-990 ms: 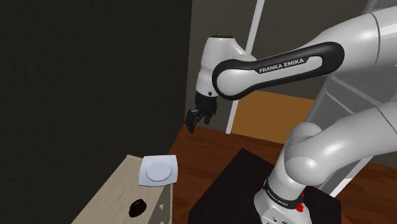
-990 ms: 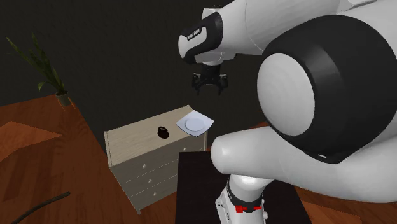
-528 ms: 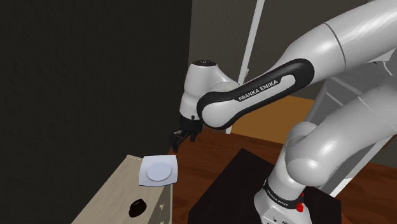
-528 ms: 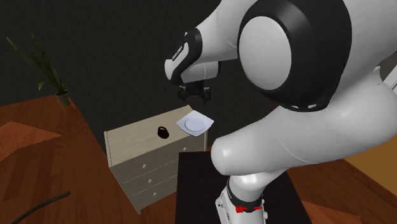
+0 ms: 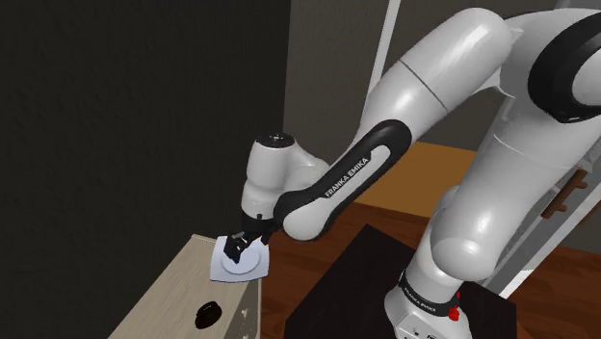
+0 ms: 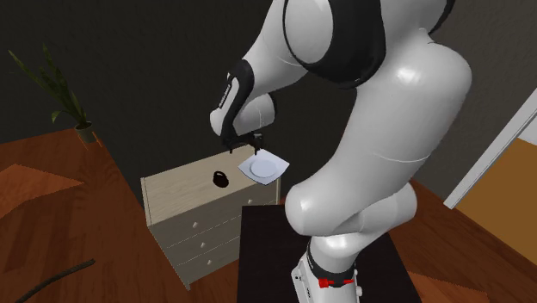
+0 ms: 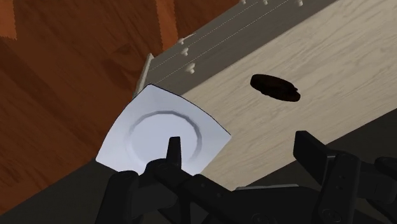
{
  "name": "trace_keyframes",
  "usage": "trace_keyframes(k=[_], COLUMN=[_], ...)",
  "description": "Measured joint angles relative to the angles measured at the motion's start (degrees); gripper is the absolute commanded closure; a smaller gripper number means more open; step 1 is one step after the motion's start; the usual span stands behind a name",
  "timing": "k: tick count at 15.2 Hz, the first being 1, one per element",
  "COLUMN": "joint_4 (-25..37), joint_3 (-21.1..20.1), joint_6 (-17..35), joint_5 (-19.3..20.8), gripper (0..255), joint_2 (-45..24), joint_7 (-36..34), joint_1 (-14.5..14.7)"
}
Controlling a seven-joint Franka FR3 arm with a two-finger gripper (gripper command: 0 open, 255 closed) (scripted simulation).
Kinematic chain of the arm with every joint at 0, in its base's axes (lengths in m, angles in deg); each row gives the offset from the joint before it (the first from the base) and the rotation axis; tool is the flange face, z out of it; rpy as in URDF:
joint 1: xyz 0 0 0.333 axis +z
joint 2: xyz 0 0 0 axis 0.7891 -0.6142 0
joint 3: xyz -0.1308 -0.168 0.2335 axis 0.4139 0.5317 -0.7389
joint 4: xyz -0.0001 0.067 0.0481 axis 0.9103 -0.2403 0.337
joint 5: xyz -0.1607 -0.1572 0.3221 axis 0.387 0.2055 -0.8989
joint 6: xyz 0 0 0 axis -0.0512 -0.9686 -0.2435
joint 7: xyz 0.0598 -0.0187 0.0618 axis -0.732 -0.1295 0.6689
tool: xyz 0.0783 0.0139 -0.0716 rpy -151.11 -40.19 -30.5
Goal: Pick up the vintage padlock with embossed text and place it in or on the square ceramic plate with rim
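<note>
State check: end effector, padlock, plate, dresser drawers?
end effector: open, holding nothing, above the plate.
padlock: dark, lying on the dresser top, apart from the plate, not gripped.
plate: white, square, nothing on it, at the dresser's corner.
dresser: drawers shut.

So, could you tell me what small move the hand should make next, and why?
Probably shift the open hand sideways along the dresser top until it is over the dark padlock. The hand hovers above the white square plate, holding nothing, while the padlock sits apart from it on the dresser.
</note>
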Motion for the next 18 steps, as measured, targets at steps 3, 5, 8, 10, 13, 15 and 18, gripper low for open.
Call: trace_keyframes(k=[3,5,8,10,13,15,18], joint_4=[2.56,4.85,9.79,13.43,17.57,18.56,20.43], joint_3=[-1.84,-1.0,3.59,7.66,11.67,13.41,15.57], joint_6=[5.33,7.24,9.82,11.38,12.84,13.8,14.96], joint_5=[9.62,17.05,28.69,34.66,39.07,40.7,42.4], gripper=[0,0,0,0,0,0,0], joint_2=[-8.15,-12.7,-20.75,-25.85,-31.01,-32.79,-35.6], joint_7=[-9.16,-15.96,-26.45,-32.28,-37.08,-38.88,-40.53], joint_1=[-1.17,-0.13,4.6,9.13,13.89,15.73,17.69])
